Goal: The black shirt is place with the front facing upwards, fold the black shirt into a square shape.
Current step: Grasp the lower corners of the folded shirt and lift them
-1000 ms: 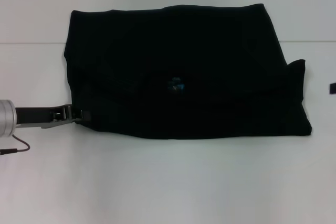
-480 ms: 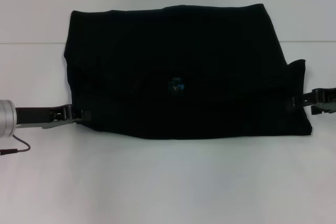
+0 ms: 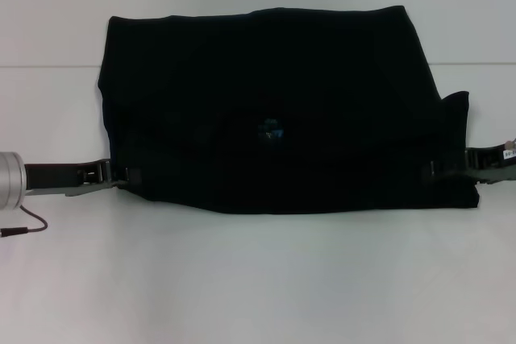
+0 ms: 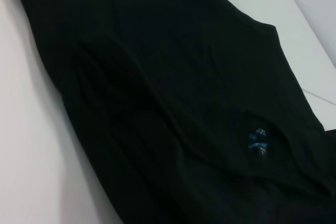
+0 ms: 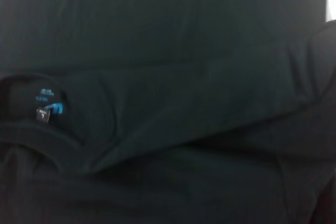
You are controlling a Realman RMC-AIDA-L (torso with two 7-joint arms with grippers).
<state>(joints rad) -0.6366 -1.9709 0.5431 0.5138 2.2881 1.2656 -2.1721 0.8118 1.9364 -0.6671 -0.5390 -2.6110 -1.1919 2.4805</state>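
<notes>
Near edge first: bare white tabletop [image 3: 258, 279], nothing on it but a thin dark cable [image 3: 24, 227] trailing from the left arm's silver cuff.

Left gripper [image 3: 121, 175] lies low at the near-left corner of the black shirt [image 3: 274, 110], fingertips at or just under the hem. Cannot tell how far the fingers are spread, nor whether cloth is caught between them.

Right gripper [image 3: 439, 169] mirrors it at the near-right corner, tips reaching in over the cloth edge. Finger opening again cannot be told, black on black.

Shirt lies between the two grippers and runs away from them toward the far side: a wide flat rectangle, broader than deep. Blue neck label [image 3: 270, 129] shows near the middle, between the two sets of fingers, with a collar curve beside it in both wrist views. No chest lettering visible. A flap sticks out just beyond the right fingers.

Judgement: partly folded, sleeves seemingly tucked, but still oblong. At least one more fold needed for a square.

Obstructions: none seen. A pale seam [image 3: 48, 65] crosses the table at far left.
</notes>
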